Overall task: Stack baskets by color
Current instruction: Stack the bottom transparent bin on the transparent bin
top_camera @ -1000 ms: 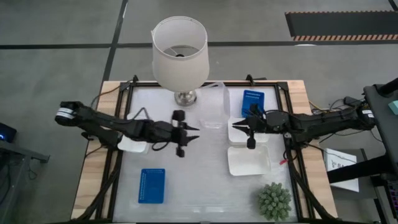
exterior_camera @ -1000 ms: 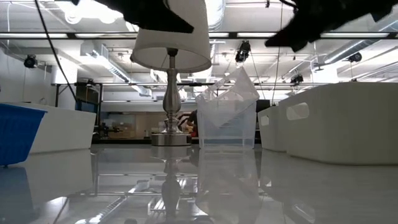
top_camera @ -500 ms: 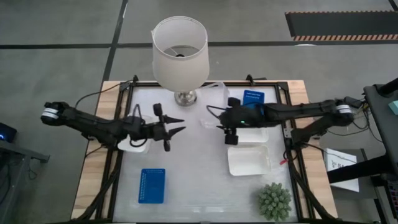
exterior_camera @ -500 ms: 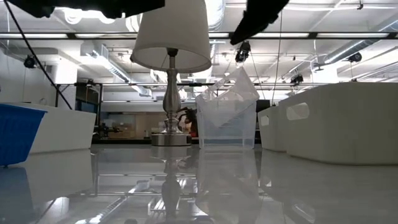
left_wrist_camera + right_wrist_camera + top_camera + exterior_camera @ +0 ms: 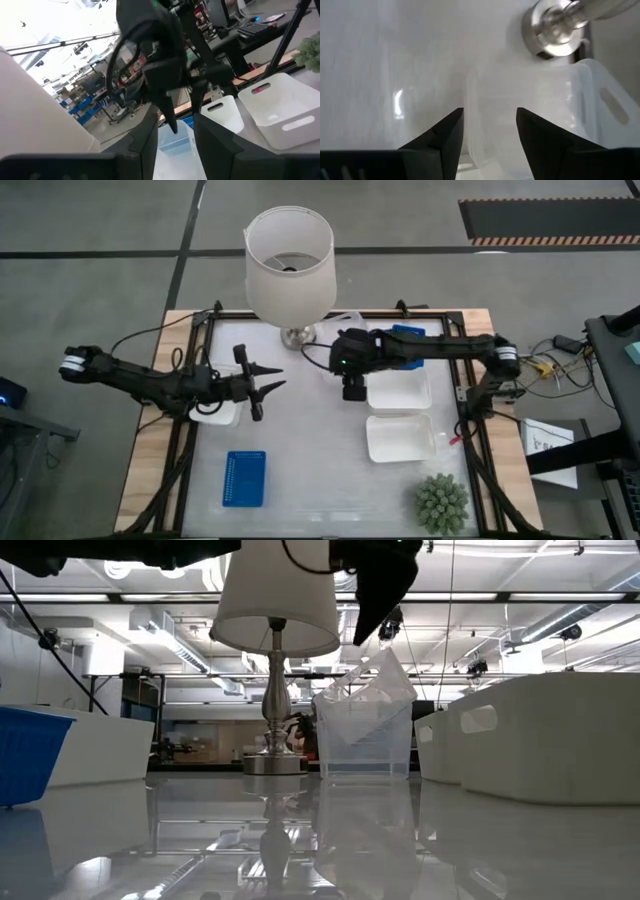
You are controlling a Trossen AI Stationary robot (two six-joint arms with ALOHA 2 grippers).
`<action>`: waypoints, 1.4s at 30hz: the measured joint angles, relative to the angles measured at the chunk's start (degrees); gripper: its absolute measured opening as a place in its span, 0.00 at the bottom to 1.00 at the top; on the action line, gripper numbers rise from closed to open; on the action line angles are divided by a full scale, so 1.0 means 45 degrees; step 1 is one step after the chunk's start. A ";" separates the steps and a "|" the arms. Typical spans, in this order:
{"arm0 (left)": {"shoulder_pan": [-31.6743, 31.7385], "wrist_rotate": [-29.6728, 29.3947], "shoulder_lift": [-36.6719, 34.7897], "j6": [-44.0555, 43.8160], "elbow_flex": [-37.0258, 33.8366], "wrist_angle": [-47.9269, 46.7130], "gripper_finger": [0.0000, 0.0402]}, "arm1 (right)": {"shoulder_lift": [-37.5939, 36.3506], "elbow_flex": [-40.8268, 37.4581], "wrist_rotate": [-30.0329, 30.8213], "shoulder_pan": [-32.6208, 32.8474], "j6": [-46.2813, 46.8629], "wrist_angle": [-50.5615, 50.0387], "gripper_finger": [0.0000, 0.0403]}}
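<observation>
Lamp [image 5: 289,270] as landmark, at the table's far edge, shade white, metal base [image 5: 559,27] on the tabletop. Right gripper [image 5: 352,373] hangs just right of the lamp base, above the clear basket [image 5: 343,345]; its fingers [image 5: 445,137] stand apart, holding nothing, and the right wrist view shows the clear basket's rim [image 5: 485,115] directly beneath the gap between them, with the lamp base just beyond. From table level the clear basket [image 5: 364,730] stands just right of the lamp stem, with the right gripper [image 5: 378,590] above it and not touching. Right of the lamp, past the clear basket: blue basket [image 5: 408,337] near the far edge, then a white basket [image 5: 400,389] closer in, then another white basket [image 5: 400,438] nearer the front. Left gripper [image 5: 262,382] is left of and in front of the lamp base, over bare table, fingers [image 5: 150,135] parted and empty; a white basket [image 5: 216,412] lies under its arm. Second blue basket [image 5: 245,478] lies well in front of the lamp, toward the front left. Plant [image 5: 441,503] at the front right corner.
</observation>
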 joint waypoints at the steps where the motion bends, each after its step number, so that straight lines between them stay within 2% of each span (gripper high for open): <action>1: 0.0000 0.0000 -0.0011 -0.0129 -0.0036 -0.0007 0.27 | 0.0199 0.0120 -0.0220 -0.0107 -0.0018 -0.0038 0.43; 4: 0.0000 0.0000 0.0004 -0.0279 -0.0140 -0.0110 0.27 | 0.0703 0.0365 -0.0799 -0.0405 -0.0135 -0.0053 0.42; 13: -0.0010 0.0000 -0.0038 -0.0478 -0.0463 -0.0074 0.27 | 0.1380 0.0410 -0.1141 -0.0843 -0.0342 -0.0499 0.36; 26: -0.0005 0.0005 -0.0045 -0.0617 -0.0487 -0.0070 0.27 | 0.1186 0.0383 -0.1316 -0.0843 -0.1113 -0.0538 0.03; 38: -0.0005 0.0010 -0.0045 -0.0871 -0.0512 -0.0070 0.27 | 0.0723 0.0416 -0.1257 -0.0839 -0.1167 -0.0509 0.02; 42: -0.0005 0.0010 -0.0045 -0.0940 -0.0517 -0.0070 0.27 | 0.0093 0.0067 -0.1216 -0.0839 -0.1157 0.0370 0.02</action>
